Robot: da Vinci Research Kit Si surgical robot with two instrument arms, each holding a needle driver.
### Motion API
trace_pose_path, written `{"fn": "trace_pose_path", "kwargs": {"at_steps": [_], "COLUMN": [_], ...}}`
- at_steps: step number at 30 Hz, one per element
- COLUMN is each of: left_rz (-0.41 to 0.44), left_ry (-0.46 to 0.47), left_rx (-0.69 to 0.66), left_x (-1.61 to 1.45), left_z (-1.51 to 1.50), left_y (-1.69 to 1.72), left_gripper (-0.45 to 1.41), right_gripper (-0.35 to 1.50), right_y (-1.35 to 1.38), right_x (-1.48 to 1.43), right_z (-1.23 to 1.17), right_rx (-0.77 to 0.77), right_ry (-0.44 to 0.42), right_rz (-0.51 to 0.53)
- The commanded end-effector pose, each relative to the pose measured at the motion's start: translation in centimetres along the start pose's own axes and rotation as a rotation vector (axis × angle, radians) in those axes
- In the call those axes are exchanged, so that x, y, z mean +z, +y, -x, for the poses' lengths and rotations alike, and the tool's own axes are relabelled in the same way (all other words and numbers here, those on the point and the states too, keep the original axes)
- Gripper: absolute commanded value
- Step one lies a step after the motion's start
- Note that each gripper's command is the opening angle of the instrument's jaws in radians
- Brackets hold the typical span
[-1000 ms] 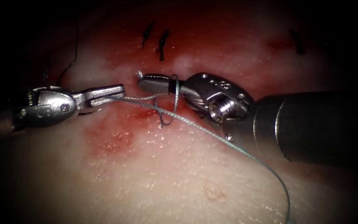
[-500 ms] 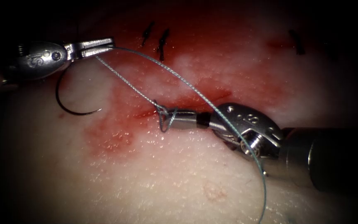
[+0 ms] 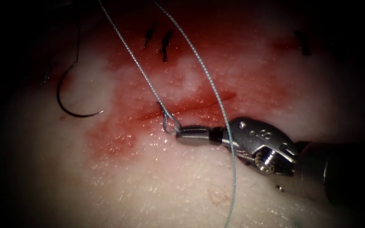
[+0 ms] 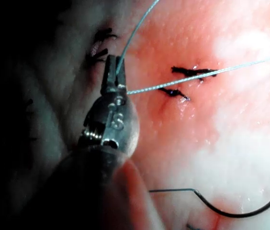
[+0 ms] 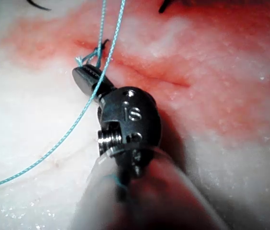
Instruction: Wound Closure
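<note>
Both thread (image 3: 208, 80) strands cut off at the endoscope view's upper edge, needle (image 4: 250, 211) tip inside the frame.

Left hand (image 4: 112, 76) lifted thread (image 3: 140, 69) upward; loop tightened.

A surgical practice bench: lit tissue (image 3: 182, 181) with a cut (image 3: 191, 105), red fluid (image 3: 110, 141) around the cut, dark stitches (image 3: 164, 44) above it, a needle (image 3: 70, 99) left of it.

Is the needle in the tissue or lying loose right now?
Loose. The needle lies on the tissue left of the cut, its whole curve and tip showing, no gripper on it; both grippers hold thread.
</note>
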Motion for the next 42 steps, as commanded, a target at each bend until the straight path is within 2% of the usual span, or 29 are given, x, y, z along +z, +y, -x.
{"fn": "trace_pose_path", "kwargs": {"at_steps": [1,3,4,7,15,21,29,38,42], "left_rz": [-0.024,-0.031,-0.065,-0.107,-0.162,-0.19,-0.198,-0.208,-0.215], "left_ry": [-0.038,-0.053,-0.094,-0.153,-0.309,-0.33,-0.35,-0.354,-0.356], "left_rx": [0.075,0.102,0.166,0.223,0.36,0.412,0.434,0.445,0.437], "left_x": [0.11,0.12,0.15,0.18,0.2,0.18,0.14,0.13,0.13], "left_z": [0.1,0.12,0.17,0.23,0.31,0.38,0.52,0.61,0.62], "left_y": [-0.14,-0.18,-0.28,-0.36,-0.51,-0.73,-0.91,-0.88,-0.85], "left_gripper": [-0.45,-0.45,-0.45,-0.45,-0.45,-0.45,-0.45,-0.45,-0.45], "right_gripper": [-0.35,-0.35,-0.35,-0.35,-0.35,-0.35,-0.35,-0.35,-0.35], "right_y": [-0.02,-0.03,-0.05,-0.08,-0.21,-0.24,-0.32,-0.44,-0.44], "right_x": [0.08,0.08,0.09,0.09,0.08,0.09,0.07,-0.04,-0.03], "right_z": [0.09,0.1,0.13,0.16,0.21,0.24,0.54,0.83,0.78], "right_rx": [-0.01,-0.011,-0.013,-0.023,-0.032,-0.047,-0.08,-0.101,-0.095], "right_ry": [-0.007,-0.01,-0.015,-0.023,-0.028,-0.05,-0.111,-0.164,-0.158], "right_rz": [-0.007,-0.007,-0.008,-0.007,-0.009,0.001,0.009,0.003,0.008]}}
